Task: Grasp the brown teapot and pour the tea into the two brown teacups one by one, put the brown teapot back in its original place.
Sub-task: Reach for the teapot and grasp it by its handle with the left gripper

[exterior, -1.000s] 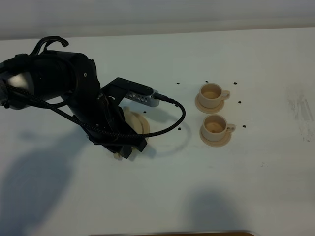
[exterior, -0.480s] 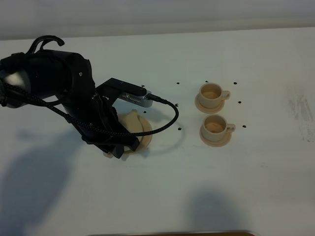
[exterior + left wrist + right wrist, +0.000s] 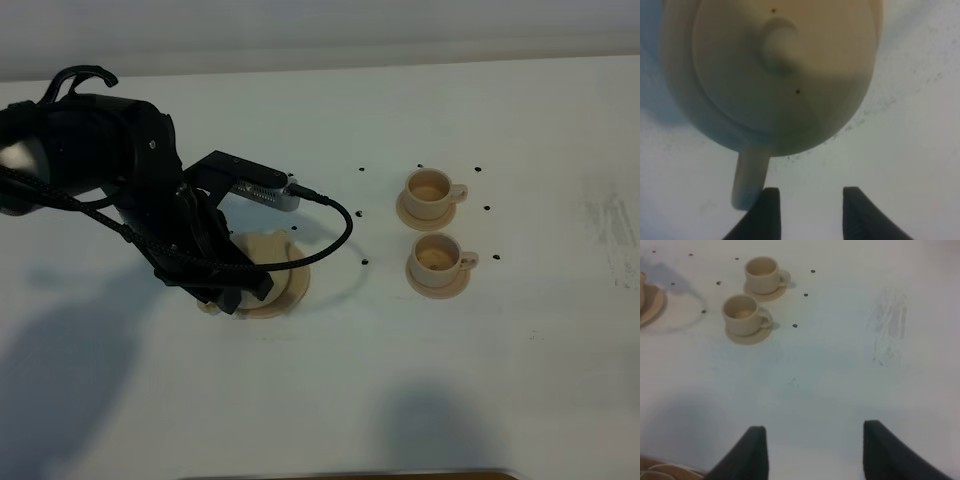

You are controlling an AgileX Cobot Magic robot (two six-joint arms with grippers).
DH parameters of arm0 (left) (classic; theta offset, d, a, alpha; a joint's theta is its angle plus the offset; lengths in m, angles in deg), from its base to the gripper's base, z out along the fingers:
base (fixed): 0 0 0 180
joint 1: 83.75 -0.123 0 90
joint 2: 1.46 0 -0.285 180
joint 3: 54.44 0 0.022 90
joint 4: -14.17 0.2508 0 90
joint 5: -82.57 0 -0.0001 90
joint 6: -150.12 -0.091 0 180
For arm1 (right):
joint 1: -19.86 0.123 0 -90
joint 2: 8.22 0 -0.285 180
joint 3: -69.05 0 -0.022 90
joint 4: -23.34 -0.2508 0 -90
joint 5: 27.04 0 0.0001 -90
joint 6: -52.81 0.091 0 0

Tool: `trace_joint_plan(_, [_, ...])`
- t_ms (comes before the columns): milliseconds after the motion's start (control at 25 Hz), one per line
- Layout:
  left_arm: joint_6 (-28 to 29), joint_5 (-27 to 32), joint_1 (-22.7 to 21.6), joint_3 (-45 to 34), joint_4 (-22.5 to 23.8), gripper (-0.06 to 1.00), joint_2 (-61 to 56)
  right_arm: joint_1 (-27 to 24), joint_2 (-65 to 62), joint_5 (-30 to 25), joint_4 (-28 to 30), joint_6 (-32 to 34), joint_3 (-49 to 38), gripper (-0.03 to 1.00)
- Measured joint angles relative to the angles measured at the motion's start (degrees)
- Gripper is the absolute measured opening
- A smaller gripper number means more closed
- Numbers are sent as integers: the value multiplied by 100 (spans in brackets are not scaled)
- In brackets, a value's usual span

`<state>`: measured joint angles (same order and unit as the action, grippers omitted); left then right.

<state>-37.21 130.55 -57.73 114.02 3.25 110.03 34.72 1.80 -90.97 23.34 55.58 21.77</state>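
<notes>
1. Sitting upright on its plate (image 3: 651,305), the teapot (image 3: 790,100) is at the left of the table (image 3: 520,350) in the high view, largely hidden under the left arm (image 3: 110,170).
2. Its lid is on with the knob (image 3: 780,44) up, so nothing inside can be seen.
3. Two cups stand well apart from it to the right, each on a small saucer (image 3: 437,290). The far cup (image 3: 428,187) and the near cup (image 3: 435,257) are close together, not touching.
4. Both cups are open-topped with tan insides. Whether tea lies in them cannot be told.
5. Each cup's handle points right in the high view.
6. The teapot's handle (image 3: 749,177) shows from above as a narrow bar and sticks out toward the left gripper (image 3: 810,212). In the high view that is lower left, so the pot's long axis runs lower left to upper right. The spout's tip shows at the upper right.
7. The left gripper's fingers stand a narrow gap apart with nothing between them. One fingertip is just beside the handle's end; contact cannot be told.
8. The right gripper (image 3: 812,450) hangs wide and empty over bare table.
</notes>
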Motion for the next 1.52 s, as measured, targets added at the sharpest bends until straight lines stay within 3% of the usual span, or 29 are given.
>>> trace_joint_plan(360, [-60,485,18,21,380,29,-695,0,0,0,0,0,0,44])
trace_joint_plan(560, [-498,965,-49,27,432,29,-746,0,0,0,0,0,0,44])
trace_joint_plan(720, [-687,1102,-76,27,729,29,-655,0,0,0,0,0,0,44])
trace_joint_plan(880, [-704,1098,-89,27,1092,29,-651,0,0,0,0,0,0,44])
trace_joint_plan(1400, [-727,351,-89,27,1092,29,-231,0,0,0,0,0,0,44])
trace_joint_plan(1520, [-781,188,-89,27,891,29,-231,0,0,0,0,0,0,44])
